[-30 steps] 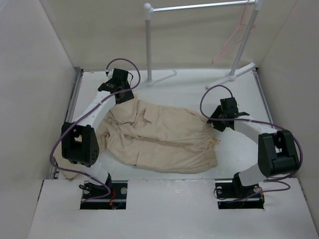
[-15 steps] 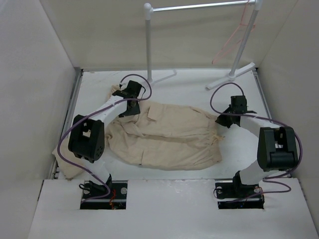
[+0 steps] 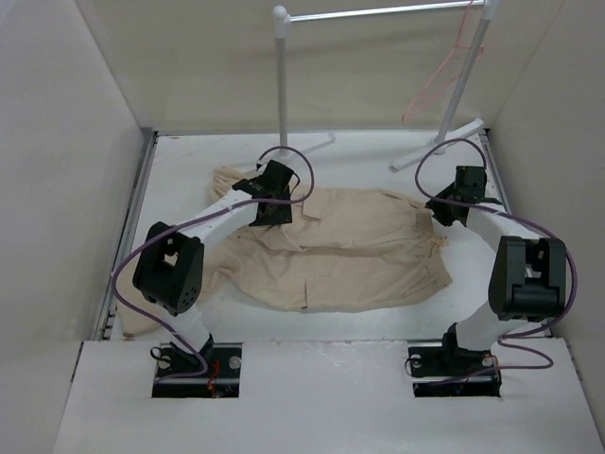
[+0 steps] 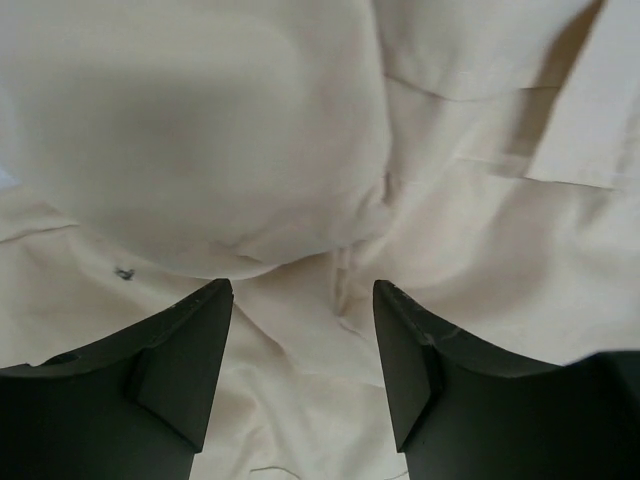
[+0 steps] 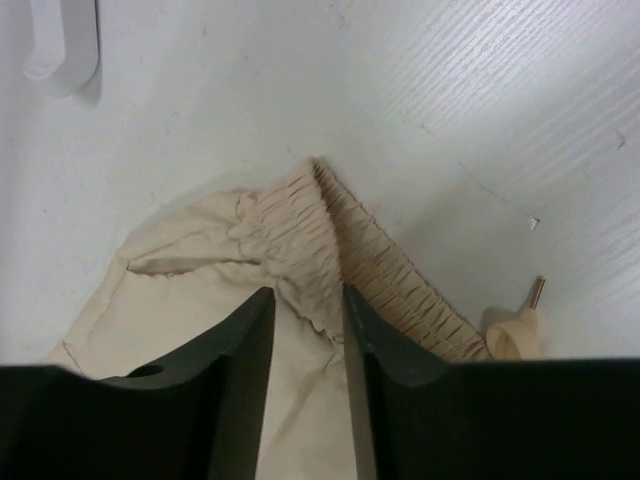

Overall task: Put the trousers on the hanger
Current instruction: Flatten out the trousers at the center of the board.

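The left hand is half open, gripping nothing, above the left end of the light beige cloth cargo trousers, which lie flat on the white counter. The right hand is nearly closed, opening at their gathered waistband. The thin pink wire hanger hangs from the white tubular rack behind.
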Controlling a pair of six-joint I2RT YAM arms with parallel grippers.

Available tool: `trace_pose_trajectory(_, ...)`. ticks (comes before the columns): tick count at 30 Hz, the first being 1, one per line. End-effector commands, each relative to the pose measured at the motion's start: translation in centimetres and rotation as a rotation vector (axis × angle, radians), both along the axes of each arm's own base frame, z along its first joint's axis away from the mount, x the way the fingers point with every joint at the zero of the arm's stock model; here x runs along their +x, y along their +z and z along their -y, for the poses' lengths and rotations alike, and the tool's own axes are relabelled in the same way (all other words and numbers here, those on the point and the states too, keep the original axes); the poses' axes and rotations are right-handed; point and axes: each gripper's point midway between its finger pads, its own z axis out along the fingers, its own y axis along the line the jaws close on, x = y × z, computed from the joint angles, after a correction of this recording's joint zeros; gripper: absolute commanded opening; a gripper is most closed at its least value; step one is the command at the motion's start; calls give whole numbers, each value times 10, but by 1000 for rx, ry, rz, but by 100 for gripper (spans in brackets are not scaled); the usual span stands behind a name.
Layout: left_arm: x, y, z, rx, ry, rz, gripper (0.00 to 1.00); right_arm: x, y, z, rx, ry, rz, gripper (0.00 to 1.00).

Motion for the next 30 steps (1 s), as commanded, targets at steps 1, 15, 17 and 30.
trace_pose_trajectory(1, 7, 19, 15, -53, -23, 74, 58, 0, 21, -3, -19, 6, 61, 43)
trace_pose_trajectory(15, 41, -1, -19, 31, 74, 102, 8, -86, -3, -84, 6, 200, 28, 52)
trace_pose_trajectory(17, 45, 26, -23, 8, 105, 180, 6, -98, -13, -91, 10, 213, 5, 56)
trace_pose_trajectory(30, 37, 117, -298, -106, 945, 512, 21, -109, -6, -104, 34, 253, 11, 65)
